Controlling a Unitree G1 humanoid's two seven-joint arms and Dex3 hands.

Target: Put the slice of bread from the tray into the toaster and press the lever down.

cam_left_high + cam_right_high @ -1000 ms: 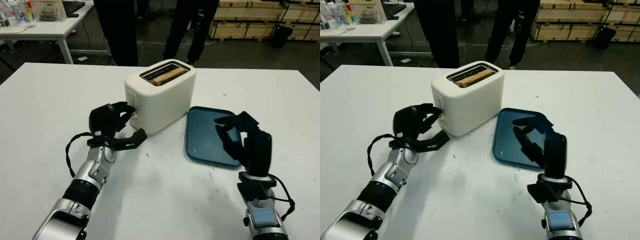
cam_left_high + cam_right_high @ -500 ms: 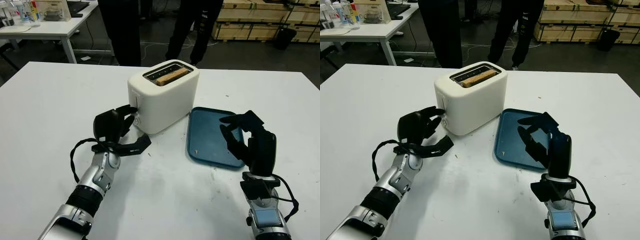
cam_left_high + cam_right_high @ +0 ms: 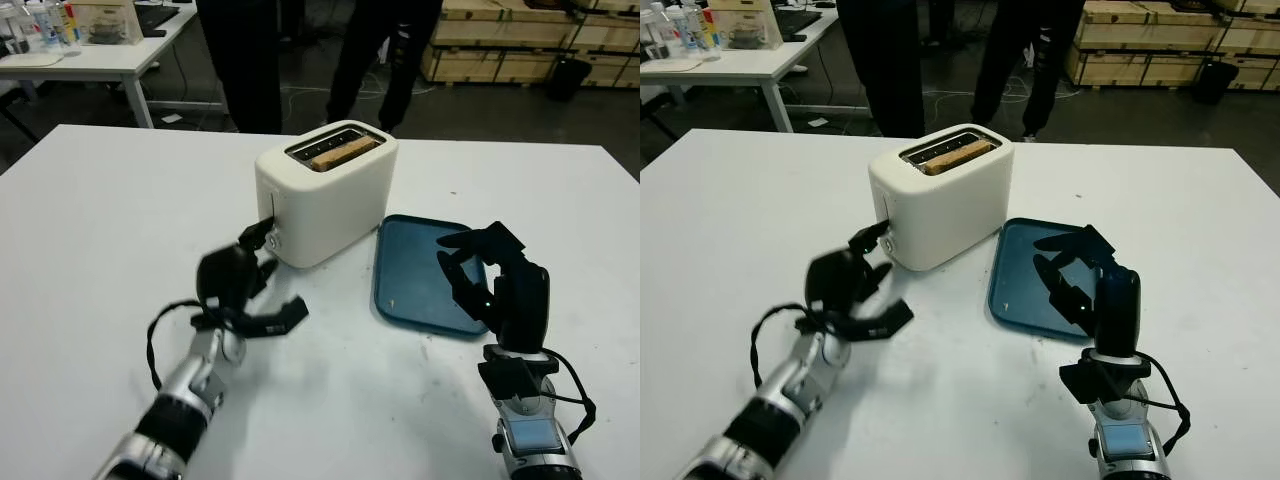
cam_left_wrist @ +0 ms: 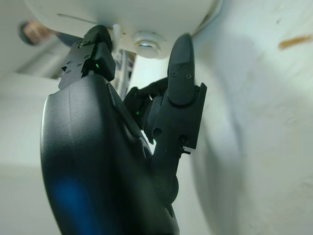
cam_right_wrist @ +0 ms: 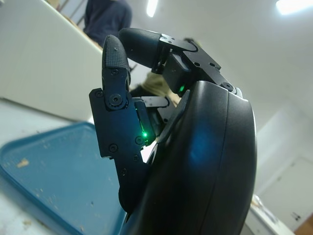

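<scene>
One browned bread slice [image 3: 335, 154] — inside white toaster [image 3: 325, 192].

Warehouse-style lab: dark concrete floor [image 3: 300, 95], stacked wooden pallets [image 3: 520, 40] far right, cluttered white workbench [image 3: 90, 55] far left.

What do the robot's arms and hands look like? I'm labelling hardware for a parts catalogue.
Both match. The left hand and right hand have glossy black shells and black fingers built of screwed segments, with small green lights glowing inside. The forearms are silver metal with black bands, and a loose black cable loops beside each wrist. The right forearm carries a small blue-grey panel near the picture's bottom edge.
</scene>
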